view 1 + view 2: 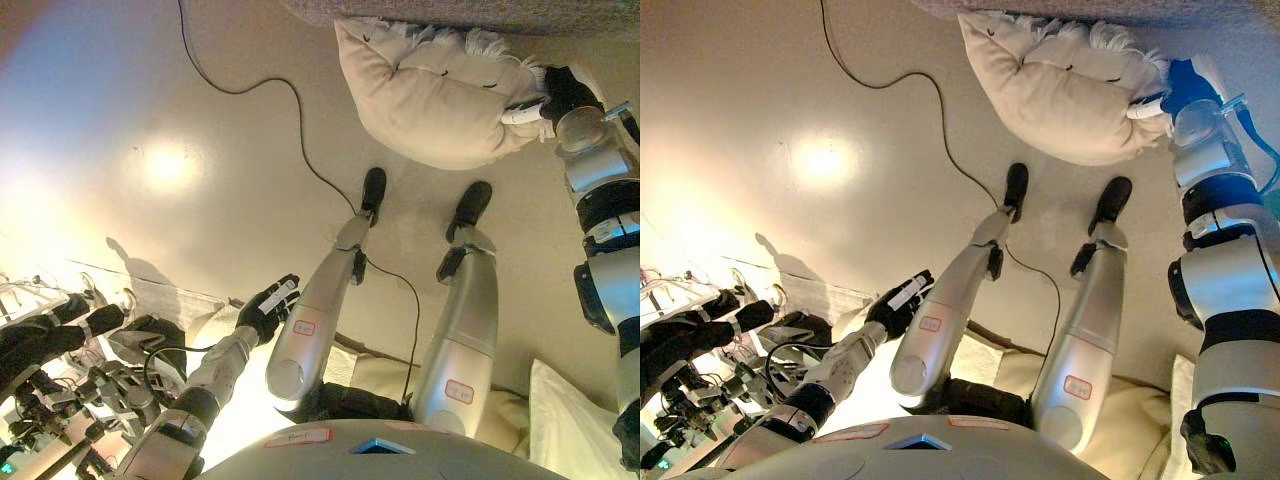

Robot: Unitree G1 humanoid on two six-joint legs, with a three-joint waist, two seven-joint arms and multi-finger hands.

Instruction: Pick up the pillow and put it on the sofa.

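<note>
A cream pillow (435,95) with a white fringed edge hangs above the floor, just in front of the grey sofa edge (450,12) at the top of the view. My right hand (555,100) is open against the pillow's right end, its fingers spread. The pillow sags to the left of that hand. My left hand (268,308) hangs low at the lower left with relaxed, straight fingers and nothing in it.
More cream cushions (575,420) lie on the floor at the lower right behind me. A black cable (270,85) trails across the beige floor from the top. Dark equipment (60,380) crowds the lower left corner.
</note>
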